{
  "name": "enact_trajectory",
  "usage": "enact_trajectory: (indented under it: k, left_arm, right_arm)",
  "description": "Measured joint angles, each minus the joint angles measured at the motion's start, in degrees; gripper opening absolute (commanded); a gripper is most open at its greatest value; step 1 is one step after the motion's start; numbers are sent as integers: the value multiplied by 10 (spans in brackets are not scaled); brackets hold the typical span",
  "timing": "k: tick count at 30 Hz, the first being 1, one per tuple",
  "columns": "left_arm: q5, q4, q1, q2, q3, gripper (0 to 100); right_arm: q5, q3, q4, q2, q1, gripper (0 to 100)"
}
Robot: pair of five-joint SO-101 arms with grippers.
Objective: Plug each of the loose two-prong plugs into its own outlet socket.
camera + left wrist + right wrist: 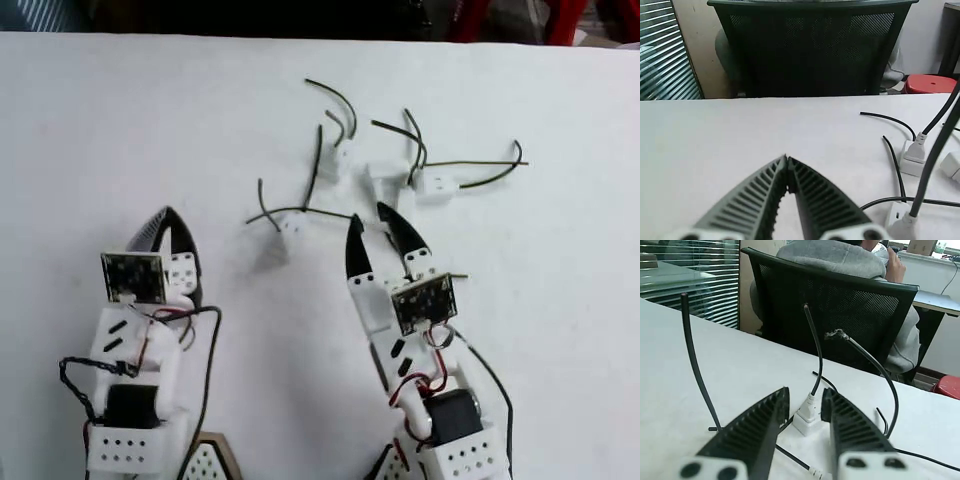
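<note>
Trailing black cords (890, 118), small white plugs (920, 139)

Both arms are built from white printed-plastic shells, the left arm (130, 345) and the right arm (372, 305) alike; the left gripper (167, 213) and the right gripper (367, 214) are formed as black tapering fingers, ribbed on the inner faces and bolted to white mounts pierced by dark round screw holes (690, 469); a dark square circuit board (131, 277) is carried at each wrist; red and black wires (412, 382) are looped along the right arm — a black cable (209, 365) along the left.
</note>
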Motion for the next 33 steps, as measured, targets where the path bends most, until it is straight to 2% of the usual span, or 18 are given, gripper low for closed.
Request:
enact_trajectory:
  k: [8,24,33]
  left_arm:
    - [0,27,0,-1,0,24]
    - [0,337,0,-1,0,24]
    - [0,463,0,-1,0,24]
  right_arm:
    - [4,33,30,1,1,108]
    - [4,37,155,0,0,109]
    - [19,37,249,0,0,109]
